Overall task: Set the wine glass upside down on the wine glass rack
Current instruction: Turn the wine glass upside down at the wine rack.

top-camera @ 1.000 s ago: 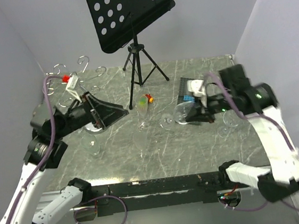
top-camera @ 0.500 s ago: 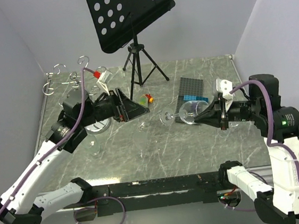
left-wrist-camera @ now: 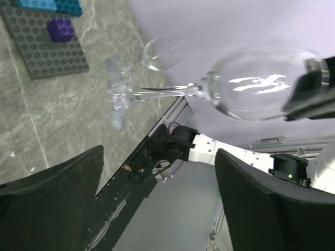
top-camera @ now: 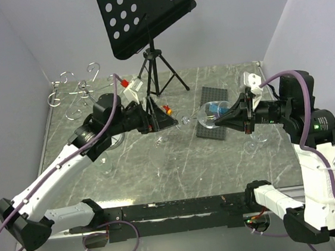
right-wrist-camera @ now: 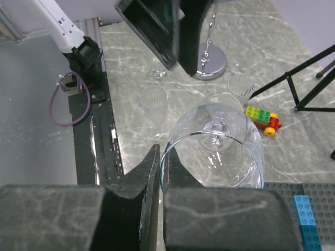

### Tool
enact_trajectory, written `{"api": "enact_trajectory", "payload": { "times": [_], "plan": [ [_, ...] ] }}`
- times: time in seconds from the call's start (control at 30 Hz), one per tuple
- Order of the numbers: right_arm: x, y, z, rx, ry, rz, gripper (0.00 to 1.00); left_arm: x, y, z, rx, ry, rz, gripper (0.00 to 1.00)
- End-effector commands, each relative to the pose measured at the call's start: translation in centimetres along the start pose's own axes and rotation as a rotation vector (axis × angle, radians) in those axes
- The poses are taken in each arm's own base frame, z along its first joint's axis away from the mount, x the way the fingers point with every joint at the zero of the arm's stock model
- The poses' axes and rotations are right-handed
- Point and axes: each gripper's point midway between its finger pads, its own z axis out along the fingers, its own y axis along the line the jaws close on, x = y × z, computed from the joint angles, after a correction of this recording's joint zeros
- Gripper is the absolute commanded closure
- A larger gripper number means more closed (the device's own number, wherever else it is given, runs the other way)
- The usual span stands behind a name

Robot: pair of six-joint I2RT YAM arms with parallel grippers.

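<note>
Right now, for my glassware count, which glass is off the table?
The wine glass pinched by the right gripper, sideways in mid-air; other glasses stand on the table.

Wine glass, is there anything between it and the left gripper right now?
Nothing visible. The right gripper holds the wine glass sideways by its rim, foot pointing at the open left gripper; the left wrist view shows only open air between them.

Fingers (right-wrist-camera: 133, 183) seemingly pinch the wine glass (right-wrist-camera: 212, 157) rim
</note>
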Motion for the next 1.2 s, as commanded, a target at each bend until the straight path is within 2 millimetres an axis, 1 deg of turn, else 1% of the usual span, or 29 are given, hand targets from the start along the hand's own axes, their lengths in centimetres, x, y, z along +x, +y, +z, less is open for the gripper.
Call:
{"api": "enact_trajectory", "payload": {
  "times": [0.0, 0.13, 0.23, 0.5, 0.7, 0.83, 0.9, 0.97, 1.07, 1.1, 1.13, 1.17],
  "plan": [
    [-3.7, 1.3, -0.7, -0.03, -0.097, -0.142, 1.0, -0.4, -0.5, 0.7, 0.001, 0.003, 0.005, 0.14],
    [-4.0, 1.6, -0.8, -0.038, -0.105, -0.149, 1.0, 0.2, -0.3, 1.6, 0.011, 0.035, -0.005, 0.22],
    [-4.1, 1.9, -0.8, -0.041, -0.108, -0.155, 1.0, 0.3, 0.0, 2.1, 0.013, 0.045, -0.008, 0.28],
    [-4.2, 2.5, -0.9, -0.065, -0.122, -0.154, 1.0, 0.6, 0.1, 2.9, 0.036, 0.07, -0.011, 0.39],
    [-4.2, 2.8, -0.9, -0.078, -0.129, -0.153, 1.0, 0.5, -0.6, 3.1, 0.073, 0.072, -0.016, 0.47],
    [-4.3, 3.0, -1.0, -0.083, -0.133, -0.154, 1.0, 0.4, -0.7, 3.3, 0.081, 0.073, -0.017, 0.5],
    [-4.3, 3.1, -1.0, -0.086, -0.134, -0.153, 1.0, 0.5, -0.9, 3.4, 0.093, 0.077, -0.022, 0.54],
    [-4.3, 3.1, -1.0, -0.088, -0.136, -0.156, 1.0, 0.6, -0.9, 3.5, 0.1, 0.086, -0.027, 0.59],
    [-4.3, 3.2, -1.0, -0.09, -0.137, -0.155, 1.0, 0.7, -0.9, 3.6, 0.106, 0.093, -0.03, 0.7],
    [-4.3, 3.2, -1.0, -0.091, -0.137, -0.156, 1.0, 0.8, -0.9, 3.6, 0.104, 0.095, -0.031, 0.76],
    [-4.2, 3.2, -1.0, -0.092, -0.138, -0.156, 1.0, 0.8, -0.9, 3.6, 0.104, 0.095, -0.031, 0.84],
    [-4.2, 3.2, -1.0, -0.091, -0.137, -0.154, 1.0, 0.7, -0.9, 3.5, 0.102, 0.092, -0.03, 0.95]
  ]
}}
